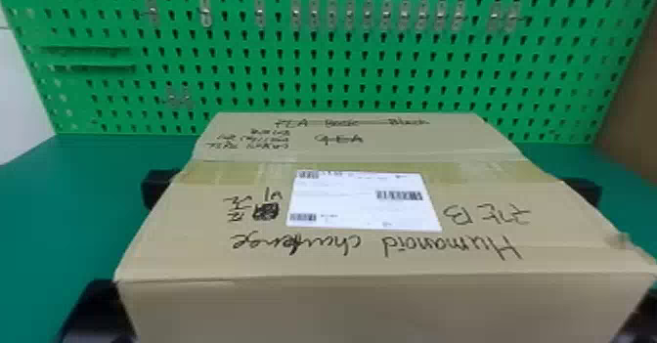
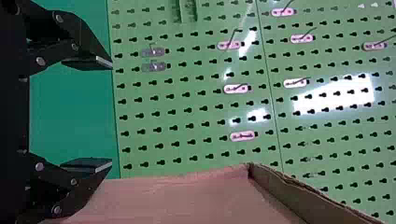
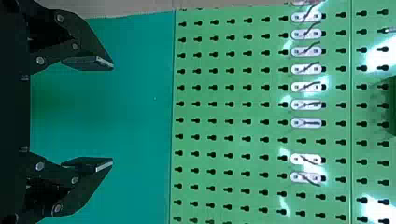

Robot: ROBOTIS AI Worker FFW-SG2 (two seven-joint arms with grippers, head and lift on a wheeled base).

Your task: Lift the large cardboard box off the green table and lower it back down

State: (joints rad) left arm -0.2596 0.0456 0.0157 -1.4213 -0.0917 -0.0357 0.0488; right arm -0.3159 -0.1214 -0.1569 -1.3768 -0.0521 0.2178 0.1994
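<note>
Left gripper [image 2: 112, 114] and right gripper [image 3: 113, 114] wide open, gripping nothing; box [image 1: 361, 251] between them, can't tell if off desk [image 1: 39, 215]; press both sides evenly, move together, keep level

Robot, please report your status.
Left black two-fingered tool open; right black two-fingered tool open. Large brown cardboard box between them. Green perforated board behind it.

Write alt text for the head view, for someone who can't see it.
Large taped cardboard box with a white label and handwriting on top, between the robot's left arm and right arm; green table at both sides, green pegboard behind.
</note>
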